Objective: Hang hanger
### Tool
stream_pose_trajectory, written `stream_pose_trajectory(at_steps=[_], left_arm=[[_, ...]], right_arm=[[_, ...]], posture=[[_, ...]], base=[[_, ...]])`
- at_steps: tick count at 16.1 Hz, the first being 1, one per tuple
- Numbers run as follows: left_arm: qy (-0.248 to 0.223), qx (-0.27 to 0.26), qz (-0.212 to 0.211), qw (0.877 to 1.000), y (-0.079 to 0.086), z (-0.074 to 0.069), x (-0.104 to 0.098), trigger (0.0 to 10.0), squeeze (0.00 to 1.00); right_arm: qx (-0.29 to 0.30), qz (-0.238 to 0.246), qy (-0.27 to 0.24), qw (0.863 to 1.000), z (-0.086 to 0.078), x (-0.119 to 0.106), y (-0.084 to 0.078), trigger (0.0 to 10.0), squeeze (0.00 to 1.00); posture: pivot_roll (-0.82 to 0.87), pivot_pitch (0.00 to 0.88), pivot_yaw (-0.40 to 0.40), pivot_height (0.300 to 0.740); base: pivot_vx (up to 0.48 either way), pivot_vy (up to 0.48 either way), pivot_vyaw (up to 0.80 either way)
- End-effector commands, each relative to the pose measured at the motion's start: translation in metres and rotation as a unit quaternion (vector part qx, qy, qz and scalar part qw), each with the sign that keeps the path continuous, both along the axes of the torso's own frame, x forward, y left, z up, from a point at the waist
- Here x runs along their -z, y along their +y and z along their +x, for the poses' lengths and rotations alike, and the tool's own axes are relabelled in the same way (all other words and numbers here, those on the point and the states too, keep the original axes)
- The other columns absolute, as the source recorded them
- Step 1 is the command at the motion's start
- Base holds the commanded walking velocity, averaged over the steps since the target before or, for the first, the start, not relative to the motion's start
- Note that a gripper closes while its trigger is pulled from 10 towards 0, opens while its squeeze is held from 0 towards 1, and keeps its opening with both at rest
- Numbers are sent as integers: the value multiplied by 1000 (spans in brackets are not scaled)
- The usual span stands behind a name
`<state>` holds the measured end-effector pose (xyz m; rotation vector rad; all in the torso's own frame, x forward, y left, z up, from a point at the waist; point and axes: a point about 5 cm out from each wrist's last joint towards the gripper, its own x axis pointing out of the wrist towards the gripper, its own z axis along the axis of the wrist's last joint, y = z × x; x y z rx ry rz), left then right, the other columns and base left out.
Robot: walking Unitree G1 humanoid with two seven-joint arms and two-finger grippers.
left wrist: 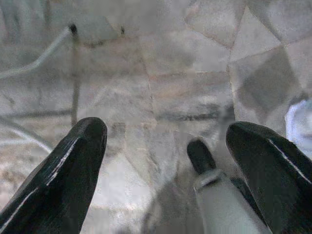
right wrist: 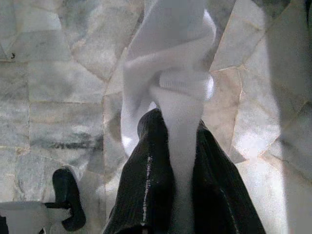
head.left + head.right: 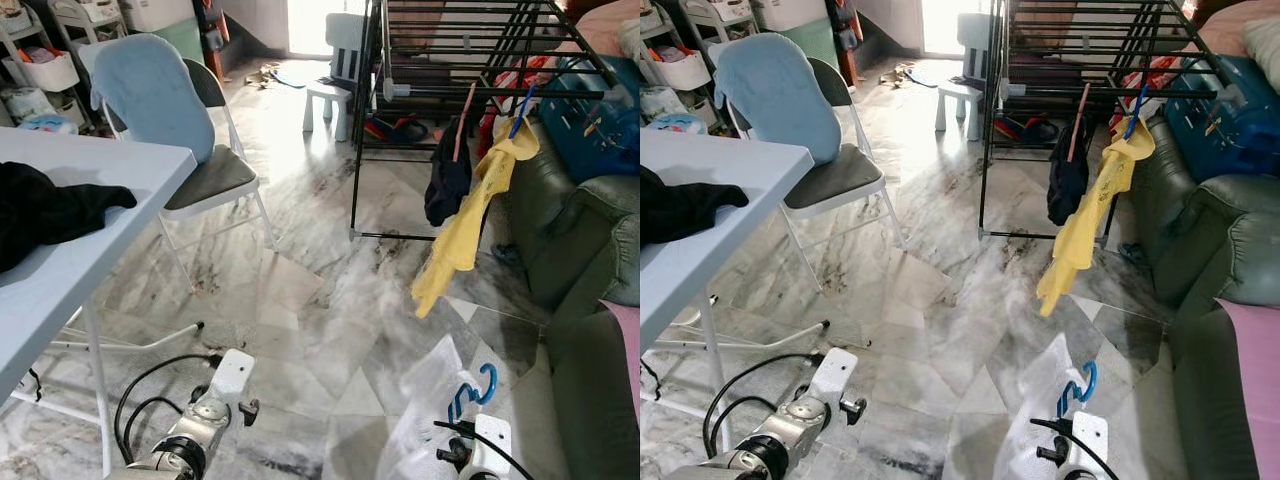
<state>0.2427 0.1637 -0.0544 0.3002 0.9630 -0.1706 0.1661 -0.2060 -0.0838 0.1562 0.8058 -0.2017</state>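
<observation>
In the right wrist view my right gripper (image 2: 178, 127) is shut on a white garment (image 2: 170, 63) low over the marble floor. The hook of a blue hanger (image 3: 476, 388) rises out of that garment (image 3: 428, 420) just above my right wrist. The black drying rack (image 3: 480, 60) stands ahead to the right. On its near rail hang a yellow shirt (image 3: 470, 215) on a blue hanger and a black garment (image 3: 447, 178) on a pink one. Down at the left, my left gripper (image 1: 165, 141) is open over the floor with nothing between its fingers.
A light blue table (image 3: 70, 265) with a black cloth (image 3: 50, 205) stands at the left. Behind it is a folding chair (image 3: 205, 180) draped with a blue towel. A green sofa (image 3: 590, 260) lines the right side. Black cables (image 3: 150, 385) loop out beside my left arm.
</observation>
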Motion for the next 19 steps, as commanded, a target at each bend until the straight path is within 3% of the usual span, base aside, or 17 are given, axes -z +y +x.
stream_pose_trajectory(at_steps=[1,6,9,13,17,19], left_arm=[[28,-21,-3,999,6,-9,6,10000,0],[26,-68,24,997,28,-14,6,10000,0],[45,-78,38,995,48,-28,11,10000,0],[64,-68,21,995,46,-36,16,10000,0],[65,-95,-48,992,28,-25,12,10000,0],[65,-90,-58,992,23,-21,11,10000,0]], right_arm=[[-1,1,-7,1000,3,-2,-2,10000,0],[-28,4,-5,1000,11,-4,3,10000,0],[-36,11,-3,999,15,-5,8,10000,0],[4,39,9,999,16,-3,12,10000,0],[57,50,43,996,1,4,2,10000,0],[71,52,55,995,-6,7,-2,10000,0]], posture=[[-17,0,-1,740],[41,0,-38,740],[79,0,-56,740],[89,0,-57,740],[64,0,-44,740],[53,0,-37,740]], base=[[0,0,0],[0,0,0],[0,0,0],[0,0,0],[0,0,0],[0,0,0]])
